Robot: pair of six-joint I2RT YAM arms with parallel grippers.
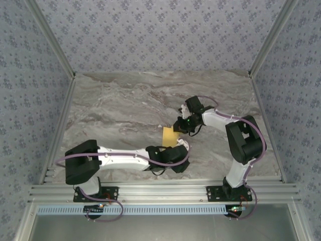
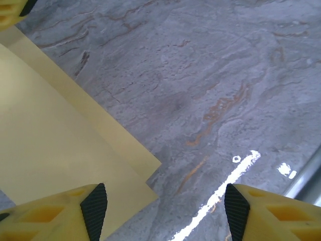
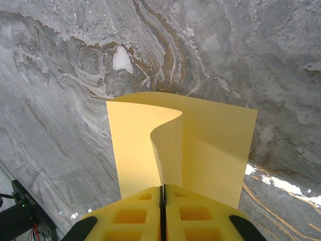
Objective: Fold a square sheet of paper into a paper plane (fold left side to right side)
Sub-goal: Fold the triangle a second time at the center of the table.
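At the centre of the marble-patterned table, the right gripper is seen with its yellow fingers pressed tight together, and an edge of the square sheet of paper is pinched between them. From that grip one layer of the yellow-orange sheet is lifted and curled upward in a soft S-shaped bend, while the rest is left lying flat on the stone beyond the fingertips. In the top view the sheet is found just in front of the right gripper, between the two wrists, with much of it covered by the arms.

The left gripper is held just beside the sheet with its jaws standing wide apart. Nothing is gripped between them; bare table is seen through the gap. Its left finger is placed over the near corner of the paper, and its right finger is held above the stone, clear of the sheet. In this wrist view two straight, parallel edges of the paper are shown, one set slightly back from the other, which probably marks one layer laid over another.

The table is enclosed by walls covered in a blue floral pattern, and a ribbed metal rail is fixed along its near edge, where both arm bases are bolted.
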